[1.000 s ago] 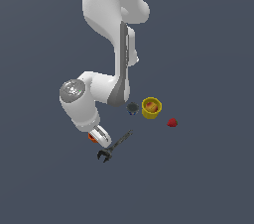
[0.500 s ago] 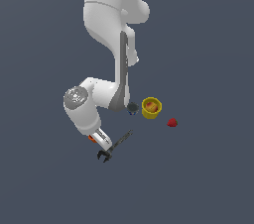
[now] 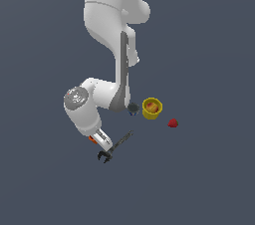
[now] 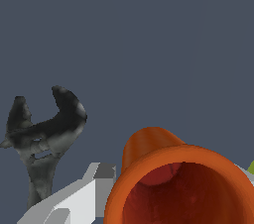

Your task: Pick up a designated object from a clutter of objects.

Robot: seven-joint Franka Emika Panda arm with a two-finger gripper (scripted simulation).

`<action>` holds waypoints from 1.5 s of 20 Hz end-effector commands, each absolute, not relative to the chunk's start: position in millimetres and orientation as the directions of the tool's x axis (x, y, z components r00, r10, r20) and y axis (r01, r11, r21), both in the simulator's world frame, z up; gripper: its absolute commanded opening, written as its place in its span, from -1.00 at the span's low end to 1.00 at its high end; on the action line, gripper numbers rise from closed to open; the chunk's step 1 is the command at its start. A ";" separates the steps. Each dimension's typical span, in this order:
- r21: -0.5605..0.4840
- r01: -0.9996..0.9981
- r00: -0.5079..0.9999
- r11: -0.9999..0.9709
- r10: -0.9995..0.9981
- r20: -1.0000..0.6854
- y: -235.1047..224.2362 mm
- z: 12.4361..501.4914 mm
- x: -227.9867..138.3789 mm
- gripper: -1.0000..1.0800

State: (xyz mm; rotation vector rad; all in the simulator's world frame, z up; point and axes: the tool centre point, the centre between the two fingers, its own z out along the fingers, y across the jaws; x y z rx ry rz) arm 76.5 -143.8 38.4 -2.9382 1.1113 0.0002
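Now the small orange-red cup (image 4: 183, 183) fills the near part of the wrist view, its dark hollow mouth turned toward the camera and its body lying tilted between the fingers of the tool (image 3: 99, 139). One pale finger (image 4: 82, 193) shows just beside the cup's rim, and a sliver of yellow-green, probably the ball (image 4: 251, 167), peeks past its other edge. In the exterior view only a small orange patch (image 3: 91, 139) shows under the wrist, the rest hidden by the arm. The tool looks closed on the cup, though the contact at the far finger is out of sight.

Compared with the exterior picture of a second ago, the wrist has shifted slightly toward that view's right; since half a second ago the arm, the hand and the orange patch have barely moved. I judge that the grasp is made and the lift is beginning, or about to begin.

Just beside the cup lies the dark metal wrench (image 4: 42, 134), its open jaw end near the tool, its handle (image 3: 122, 141) running up toward the exterior view's right. Farther off in that direction sit the small dark grey object (image 3: 132, 109), the yellow cup (image 3: 152, 108) just beside it, and the red strawberry (image 3: 172, 123), all on the grey table (image 3: 209, 179) and well apart from the grasp. The wrench and the ball are the neighbours close enough to be nudged as the cup rises.
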 end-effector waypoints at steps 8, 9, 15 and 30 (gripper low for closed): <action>-0.001 -0.662 0.749 -0.749 -0.662 0.000 -148.7 58.7 70.7 -1.00; -0.001 -0.662 0.749 -0.749 -0.662 0.000 -149.8 63.5 69.3 -1.00; -0.001 -0.662 0.749 -0.749 -0.662 0.000 -159.5 104.1 57.6 -1.00; -0.002 -0.663 0.748 -0.748 -0.663 -0.001 -200.7 271.2 11.4 -1.00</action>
